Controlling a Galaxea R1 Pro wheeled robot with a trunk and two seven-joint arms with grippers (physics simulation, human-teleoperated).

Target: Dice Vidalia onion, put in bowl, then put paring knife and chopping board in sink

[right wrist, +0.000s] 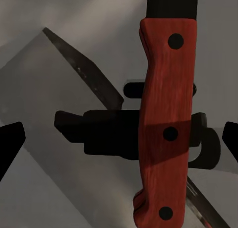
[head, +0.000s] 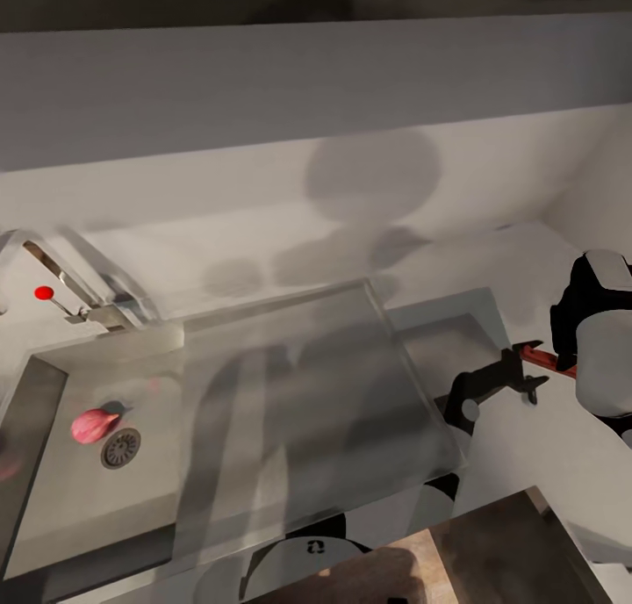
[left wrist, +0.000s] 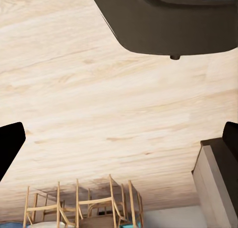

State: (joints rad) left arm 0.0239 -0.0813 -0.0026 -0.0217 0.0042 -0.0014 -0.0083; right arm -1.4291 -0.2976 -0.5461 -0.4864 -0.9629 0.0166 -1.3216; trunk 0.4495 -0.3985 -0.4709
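Observation:
A pinkish Vidalia onion (head: 94, 425) lies in the steel sink (head: 53, 490) beside the drain, below the tap with its red knob (head: 42, 293). Over the countertop (head: 518, 472) right of the drainboard, my right gripper (head: 525, 369) (right wrist: 119, 138) stands open. The paring knife (head: 544, 358) (right wrist: 167, 114) has its reddish-brown handle between the fingers, and both fingertips are well apart from it. Its dark blade runs out of the right wrist view. My left gripper (left wrist: 119, 138) is open and empty, facing the wooden floor. The chopping board and the bowl are out of view.
The flat steel drainboard (head: 307, 384) spans the middle between sink and knife. A pale wall rises behind the counter. The wood floor (head: 377, 578) shows past the counter's front edge. Wooden chairs (left wrist: 84, 203) and the robot's dark base (left wrist: 168, 19) appear in the left wrist view.

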